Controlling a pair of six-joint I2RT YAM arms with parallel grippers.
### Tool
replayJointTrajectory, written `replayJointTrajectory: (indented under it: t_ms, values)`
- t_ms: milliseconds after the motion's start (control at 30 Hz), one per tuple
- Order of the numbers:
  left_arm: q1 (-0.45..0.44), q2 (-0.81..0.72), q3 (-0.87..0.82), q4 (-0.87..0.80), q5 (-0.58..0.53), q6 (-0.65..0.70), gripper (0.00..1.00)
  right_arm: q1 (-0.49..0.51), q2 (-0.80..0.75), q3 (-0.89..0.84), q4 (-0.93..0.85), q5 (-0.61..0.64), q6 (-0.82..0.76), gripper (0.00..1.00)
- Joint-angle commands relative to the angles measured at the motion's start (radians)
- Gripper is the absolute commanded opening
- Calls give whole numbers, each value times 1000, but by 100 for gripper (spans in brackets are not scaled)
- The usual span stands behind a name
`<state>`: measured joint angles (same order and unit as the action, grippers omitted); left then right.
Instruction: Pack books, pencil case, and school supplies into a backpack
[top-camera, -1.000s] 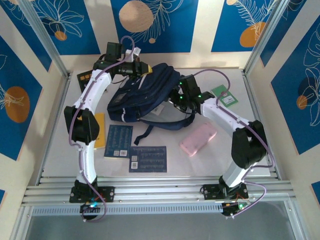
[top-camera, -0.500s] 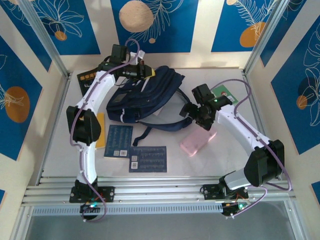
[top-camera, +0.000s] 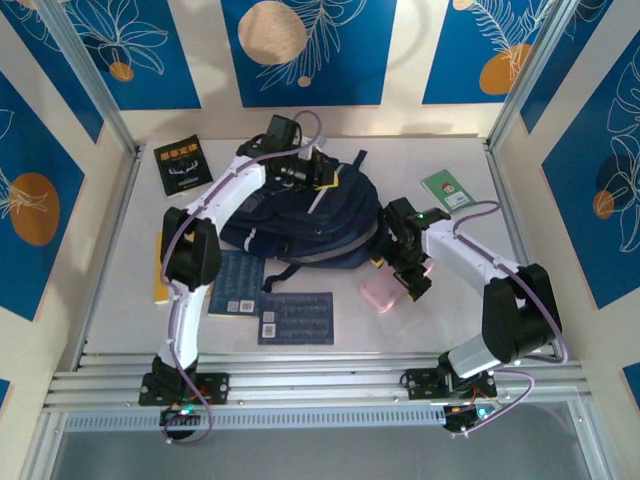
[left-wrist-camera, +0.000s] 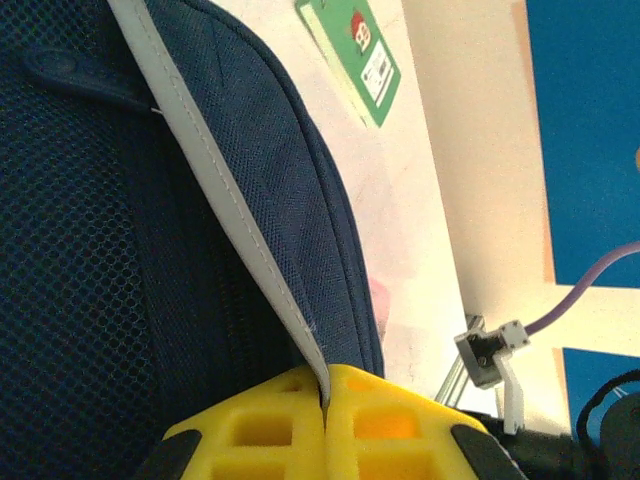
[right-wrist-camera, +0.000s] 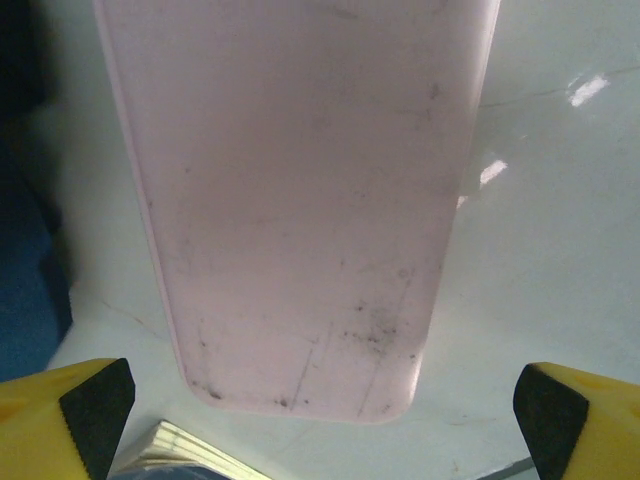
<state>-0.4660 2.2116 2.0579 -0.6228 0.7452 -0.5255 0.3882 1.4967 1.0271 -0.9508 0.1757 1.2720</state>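
Observation:
The navy backpack (top-camera: 300, 225) lies at the table's middle. My left gripper (top-camera: 326, 178) is shut on its pale stripe (left-wrist-camera: 235, 210), the yellow fingers (left-wrist-camera: 400, 420) pinching the edge and lifting it. The pink pencil case (top-camera: 379, 293) lies right of the backpack; my right gripper (top-camera: 411, 277) hovers open over its near end (right-wrist-camera: 300, 200), one finger on each side. A black book (top-camera: 182, 165) lies at the back left, two dark blue books (top-camera: 237, 283) (top-camera: 296, 318) in front, and a yellow-orange book (top-camera: 160, 272) under the left arm. The green booklet (top-camera: 447, 190) lies back right. The white packet and tan block are out of view.
Metal frame posts (top-camera: 100, 100) and patterned walls ring the table. The backpack's dark strap (top-camera: 300, 262) trails toward the blue books. A book's page edge (right-wrist-camera: 185, 455) pokes in just below the pencil case in the right wrist view.
The left gripper has pulled the backpack's edge to the right, shifting and turning the bag. The right gripper left the backpack and swung down over the pencil case.

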Motion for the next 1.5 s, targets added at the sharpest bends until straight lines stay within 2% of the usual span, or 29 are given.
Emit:
replayJointTrajectory:
  t_ms: [0, 267, 833, 933, 1067, 1167, 1333, 1467]
  values:
    - [-4, -53, -40, 61, 23, 21, 3, -10, 29, -1, 23, -9, 64, 100]
    - [1, -102, -123, 85, 14, 51, 3, -15, 116, -5, 63, 16, 87, 100]
    - [-5, -80, -168, 141, 41, 22, 3, -35, 225, -60, 197, 23, 20, 100]
    - [-14, -74, -163, 132, 36, 34, 10, -38, 231, -66, 210, 19, 16, 98]
    - [-19, -72, -147, 102, 36, 46, 31, -38, 201, -76, 207, 26, 16, 89]
    - [-20, -93, -145, 89, 31, 43, 42, -37, 171, -83, 200, 31, 14, 84]
    - [-19, -157, -166, 81, 16, 26, 47, -18, 140, -68, 161, 48, -13, 81]
    - [-19, -248, -273, 102, -13, 18, 52, 49, 89, -10, 100, 130, -99, 81]
